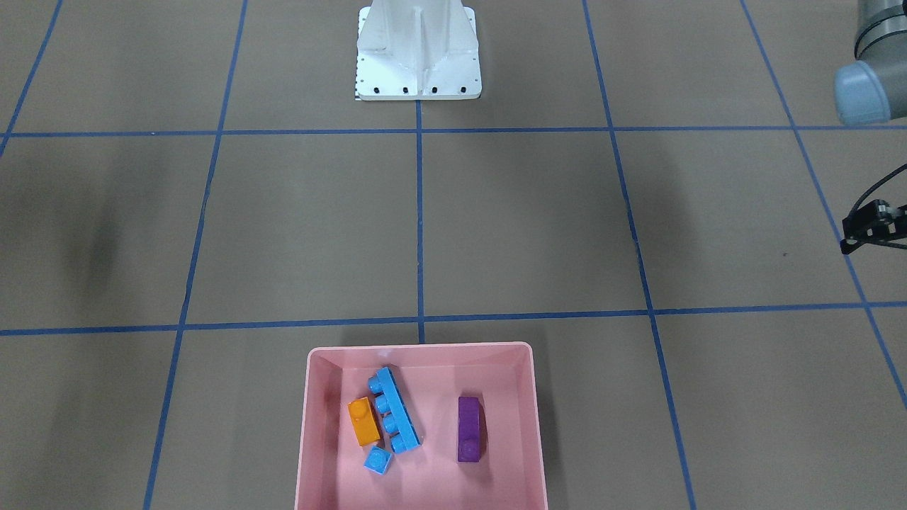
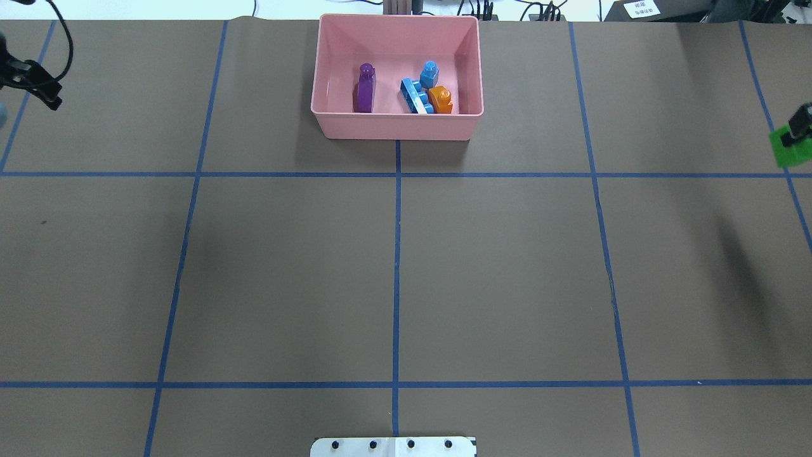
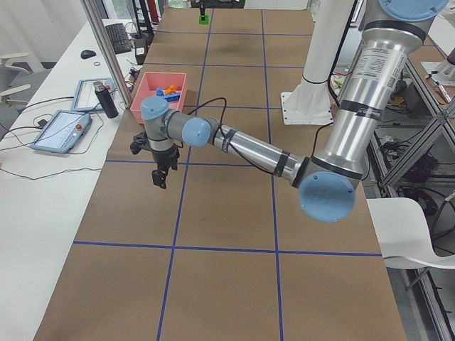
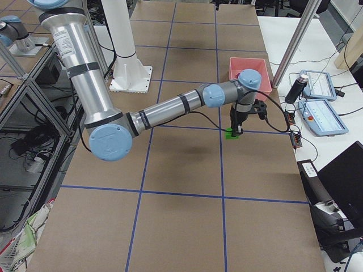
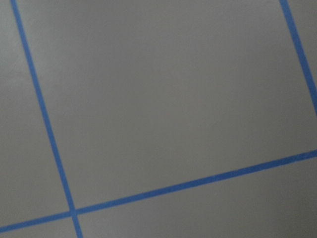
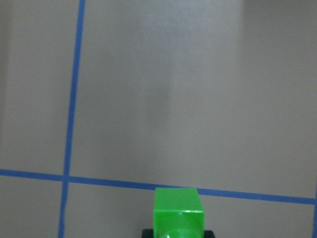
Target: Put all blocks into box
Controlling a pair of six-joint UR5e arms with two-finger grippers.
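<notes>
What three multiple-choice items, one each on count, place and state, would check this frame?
1. How many blocks lie in the pink box? A two; B four; C five.
2. Where is the green block? A in the box; B between the right fingers; C against the box's wall.
3. The left fingers are: A empty; B shut on a block; C inside the box.
Key: B, orange block, purple block, tiny blue block and long blue block lie there; B, the right wrist view shows it there; A, they hold nothing.

Orange block (image 1: pixel 364 421), purple block (image 1: pixel 469 428), two blue blocks (image 1: pixel 397 411) in pink box (image 1: pixel 432 464), green block (image 2: pixel 790 152) outside.
</notes>
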